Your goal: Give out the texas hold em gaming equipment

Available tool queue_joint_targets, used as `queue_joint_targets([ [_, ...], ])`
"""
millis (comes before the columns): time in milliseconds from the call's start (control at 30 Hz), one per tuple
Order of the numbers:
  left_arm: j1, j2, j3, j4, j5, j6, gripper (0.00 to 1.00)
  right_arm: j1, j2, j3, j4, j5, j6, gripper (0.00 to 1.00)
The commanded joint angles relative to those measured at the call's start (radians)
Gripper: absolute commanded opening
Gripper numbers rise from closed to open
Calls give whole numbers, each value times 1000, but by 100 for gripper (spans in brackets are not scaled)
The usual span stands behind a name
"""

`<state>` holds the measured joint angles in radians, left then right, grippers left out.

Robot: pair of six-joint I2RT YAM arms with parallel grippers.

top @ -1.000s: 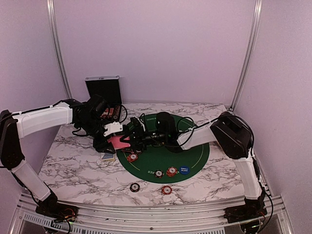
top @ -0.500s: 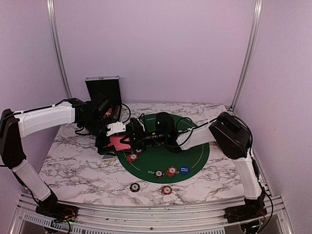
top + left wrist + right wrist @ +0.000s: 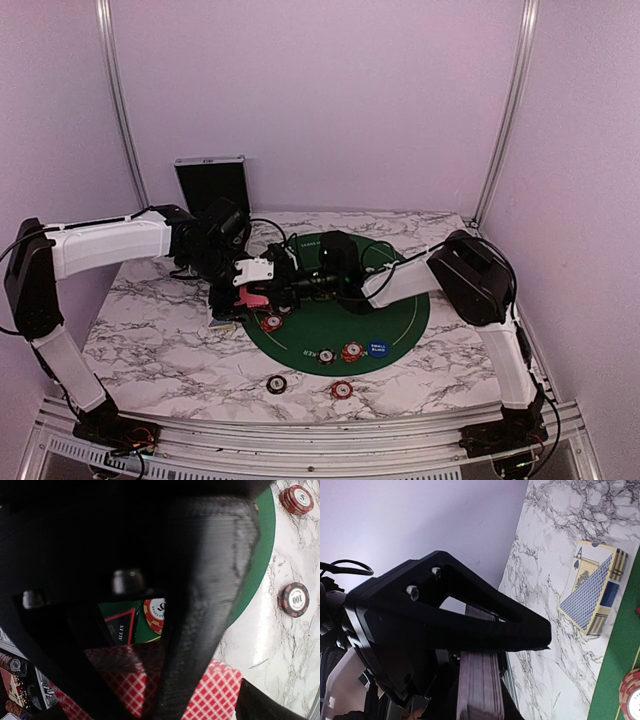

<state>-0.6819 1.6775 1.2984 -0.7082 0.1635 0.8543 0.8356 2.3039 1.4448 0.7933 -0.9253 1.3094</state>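
A deck of pink-red-backed playing cards (image 3: 249, 296) hangs above the left edge of the green mat (image 3: 400, 318), where my two grippers meet. My right gripper (image 3: 268, 290) is shut on the deck; its wrist view shows the deck's edge (image 3: 477, 690) clamped under the upper finger (image 3: 485, 630). My left gripper (image 3: 228, 292) is open, its fingers (image 3: 200, 610) astride the checked card backs (image 3: 227, 695) without pressing them. Red-orange and black chips (image 3: 272, 322) (image 3: 351, 351) (image 3: 277, 384), a blue marker disc (image 3: 378, 349) and a triangular marker (image 3: 120, 627) lie below.
A blue-patterned card box (image 3: 592, 592) lies on the marble left of the mat, below the grippers. The black case (image 3: 210, 182) stands open at the back left. Two chips (image 3: 298, 499) (image 3: 294, 599) lie on the marble near the front edge.
My left gripper has let go of the deck and opened wide, and its arm has shifted right. My right gripper has closed on the deck.
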Motion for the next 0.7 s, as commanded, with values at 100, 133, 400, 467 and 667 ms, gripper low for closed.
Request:
queue_joint_targets([
  [100,-4,40,57,40,-47,-4,88,-3,11,6,110,0,50,7],
  [133,-6,42,60,41,-48,-4,85,-5,12,2,121,1,60,7],
  [400,-9,63,85,38,-55,3,61,-7,25,-6,184,-5,102,9],
  [467,-12,64,87,38,-58,8,54,-8,25,-8,186,-4,102,11],
  [667,-26,70,107,30,-71,15,41,-8,35,3,174,-4,96,25],
])
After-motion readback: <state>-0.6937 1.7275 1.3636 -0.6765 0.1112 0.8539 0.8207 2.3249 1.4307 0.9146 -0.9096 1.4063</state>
